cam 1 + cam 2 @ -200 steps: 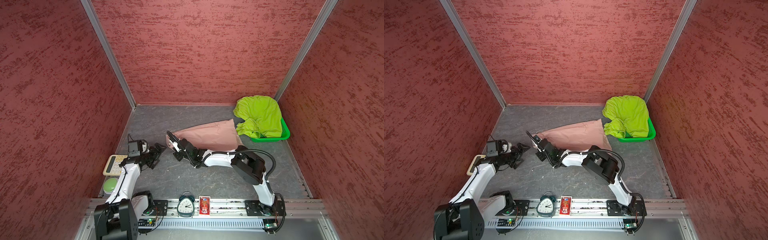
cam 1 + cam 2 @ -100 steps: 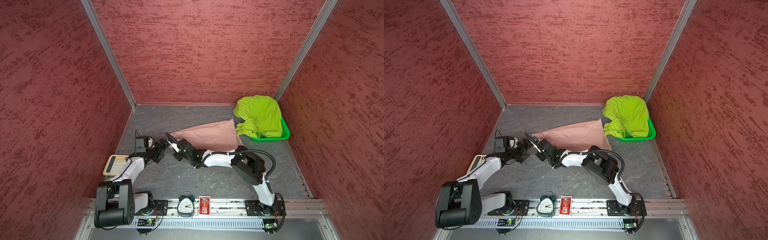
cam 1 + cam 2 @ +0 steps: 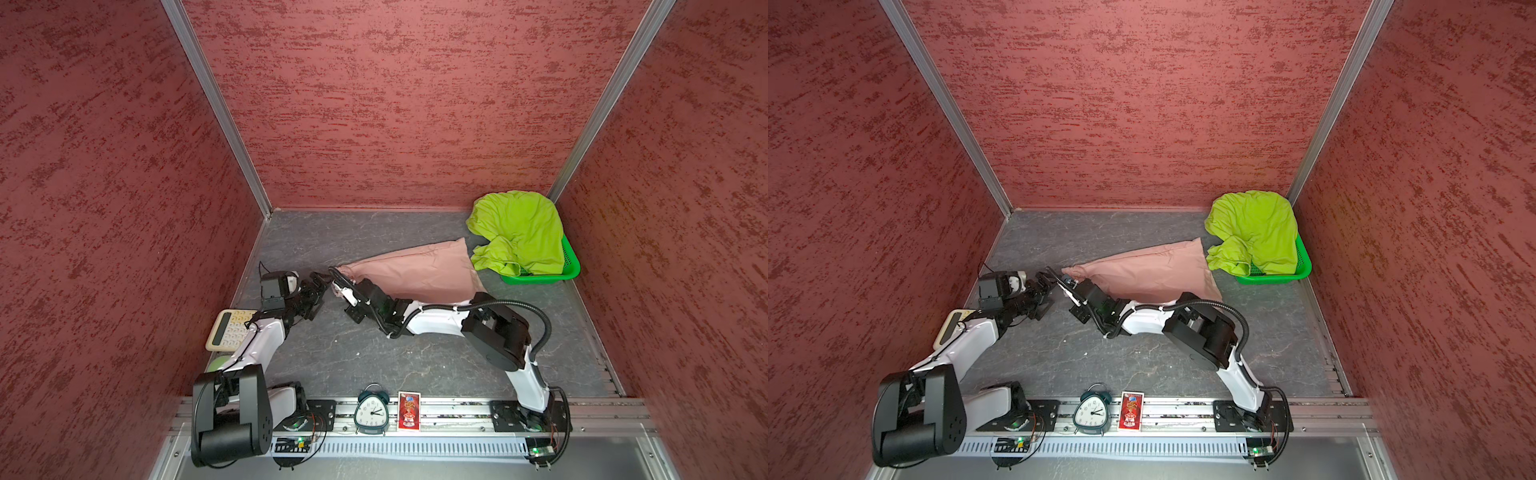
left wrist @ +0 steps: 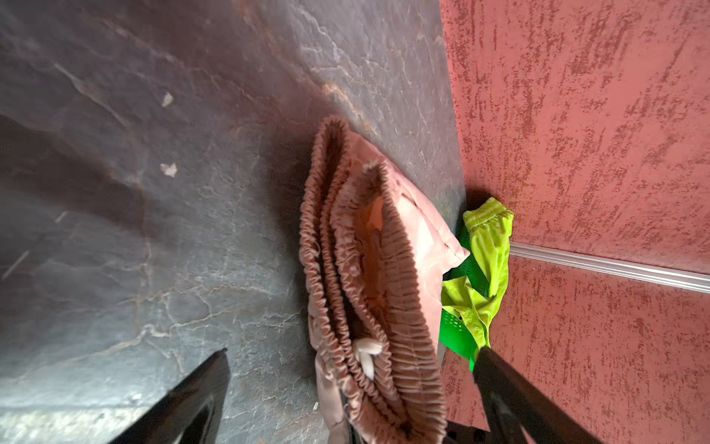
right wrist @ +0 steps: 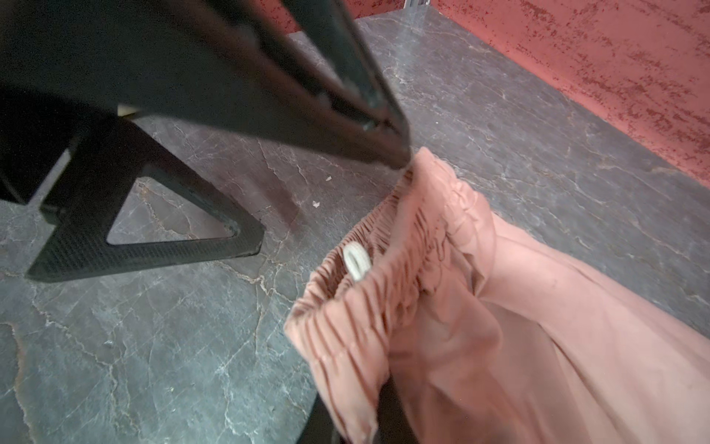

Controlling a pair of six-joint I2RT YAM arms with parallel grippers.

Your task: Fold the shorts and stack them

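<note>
The right gripper (image 3: 337, 276) (image 3: 1064, 279) (image 5: 355, 423) is clamped on the gathered waistband (image 5: 384, 276) of the pink shorts (image 3: 415, 274) (image 3: 1142, 270), holding that end up off the grey table (image 3: 353, 353), with a white drawstring (image 5: 357, 261) loop showing at the band. Facing it from close by, the left gripper (image 3: 322, 293) (image 3: 1048, 291) (image 4: 351, 351) has its jaws spread wide and holds nothing. One of its fingertips (image 5: 401, 157) sits right at the waistband's corner, though contact cannot be told. From the pinched end the pink fabric fans out across the middle of the table toward the far right corner. There the lime green shorts (image 3: 519, 228) (image 3: 1254, 224) lie heaped over a green basket (image 3: 569, 266), just beside the pink hem. A calculator (image 3: 230, 330) lies under the left arm, and a clock (image 3: 371, 411) stands on the front rail.
</note>
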